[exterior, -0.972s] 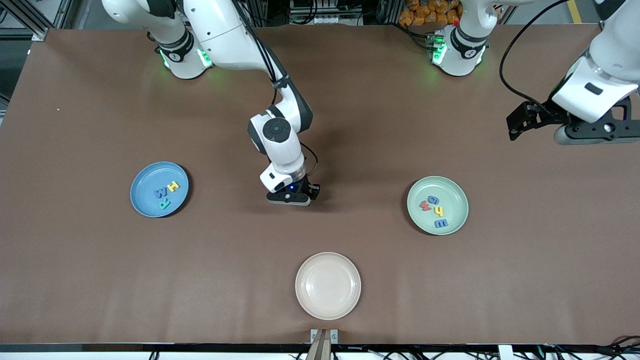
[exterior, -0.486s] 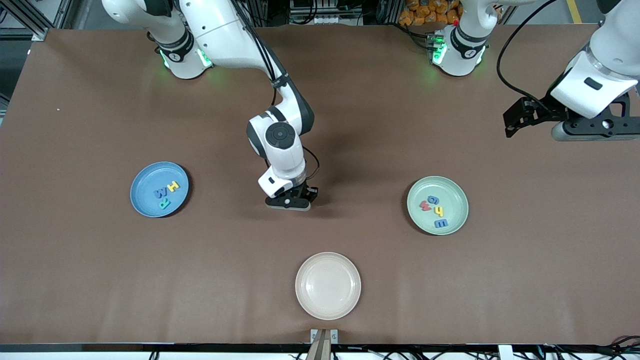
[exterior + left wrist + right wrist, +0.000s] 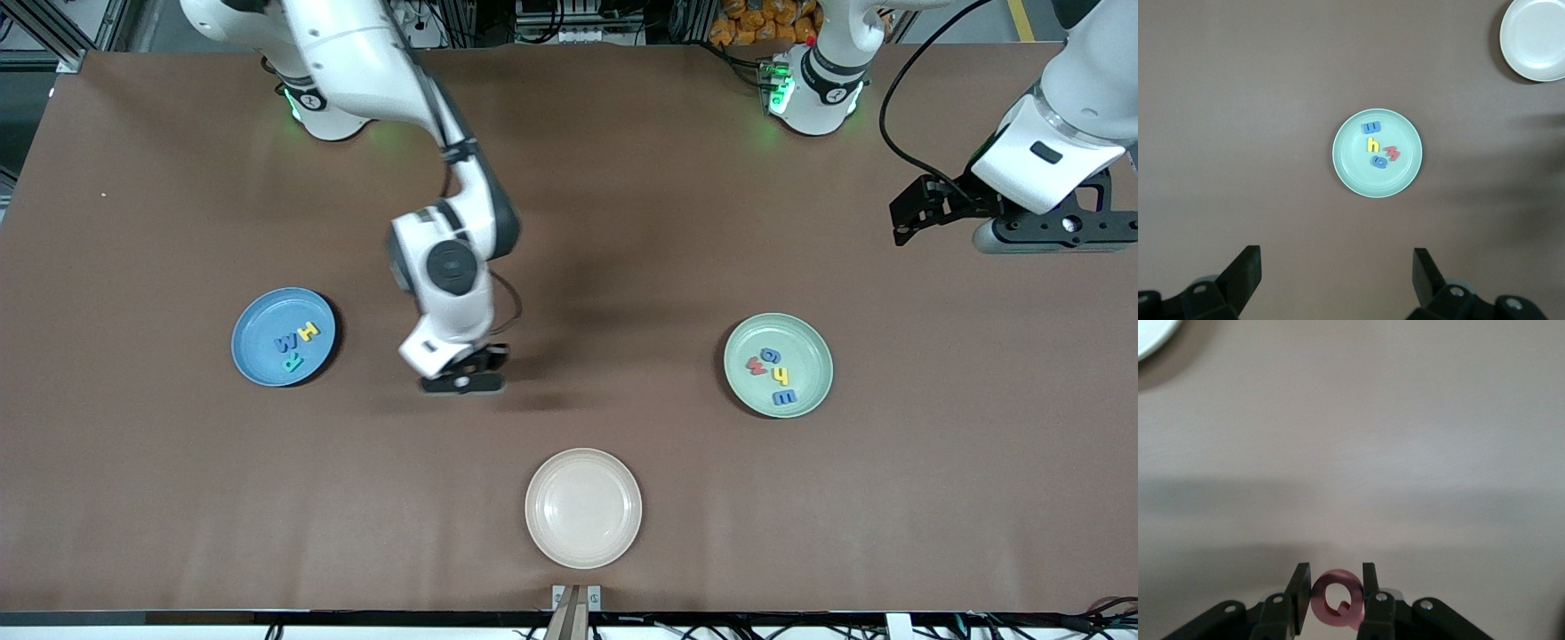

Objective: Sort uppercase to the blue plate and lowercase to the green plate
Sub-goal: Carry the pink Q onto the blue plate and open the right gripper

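Only right wrist view shows right jaws clenched on red Q (image 3: pixel 1337 599); left jaws released.

Letters H, M, R lie on the blue plate (image 3: pixel 258 356); right claw (image 3: pixel 1336 595) grips Q (image 3: pixel 1337 599).

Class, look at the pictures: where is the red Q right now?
The red Q is pinched in the right gripper, in the air over bare table between the blue plate and the cream plate.
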